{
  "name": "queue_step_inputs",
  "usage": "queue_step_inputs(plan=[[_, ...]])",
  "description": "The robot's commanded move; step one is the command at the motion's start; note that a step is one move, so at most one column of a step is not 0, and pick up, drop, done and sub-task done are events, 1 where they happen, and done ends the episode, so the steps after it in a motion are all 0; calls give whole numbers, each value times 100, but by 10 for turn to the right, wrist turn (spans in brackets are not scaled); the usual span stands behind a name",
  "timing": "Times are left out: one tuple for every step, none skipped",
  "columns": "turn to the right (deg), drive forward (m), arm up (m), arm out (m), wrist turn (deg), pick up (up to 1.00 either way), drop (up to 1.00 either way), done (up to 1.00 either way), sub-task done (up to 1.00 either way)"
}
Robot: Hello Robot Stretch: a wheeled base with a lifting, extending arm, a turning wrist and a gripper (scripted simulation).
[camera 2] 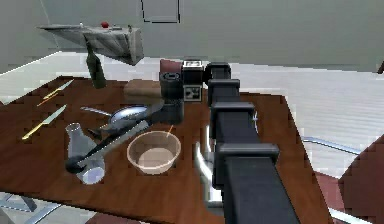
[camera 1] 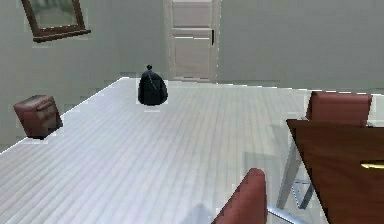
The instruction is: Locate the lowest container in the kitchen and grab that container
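One gripper [camera 2: 160,100]: at the arm's far end, upper middle of the arm side view, above the dark table; a metal pan lies right at its fingers, so from where I stand I cannot tell whether it holds anything.
arm [camera 2: 240,150]: a dark square bar rising from the bottom edge just right of centre, with white marked squares [camera 2: 190,82] at its tip.
red-brown block [camera 2: 170,70]: just above the gripper; I cannot tell what it is.
metal pan [camera 2: 128,118]: grey and shiny, left of centre, between the gripper and the bowl.
bowl [camera 2: 153,152]: pale, round and shallow, on the table in the lower middle, just left of the arm; it is the lowest-sided vessel on that table.
grey vase [camera 2: 76,137]: lower left, beside a dark gripper finger.
bottle [camera 2: 95,70]: dark and upright, upper left.
knives [camera 2: 45,122]: two with yellow handles, at the far left.
table [camera 2: 270,125]: brown wood, bare to the right of the arm.
dark garbage bag: rounded with a tied top, on the pale floor, upper middle of the forward view.
door [camera 1: 193,38]: white, behind the garbage bag.
brown box [camera 1: 38,116]: at the left edge.
framed picture [camera 1: 55,18]: upper left.
chairs [camera 1: 338,106]: red-brown, one at the right and one at the bottom.
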Motion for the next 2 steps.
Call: queue_step_inputs(plan=[[0, 0, 0, 0, 450, 0, 0, 0, 0], [0, 0, 0, 0, 150, 0, 0, 0, 0]])
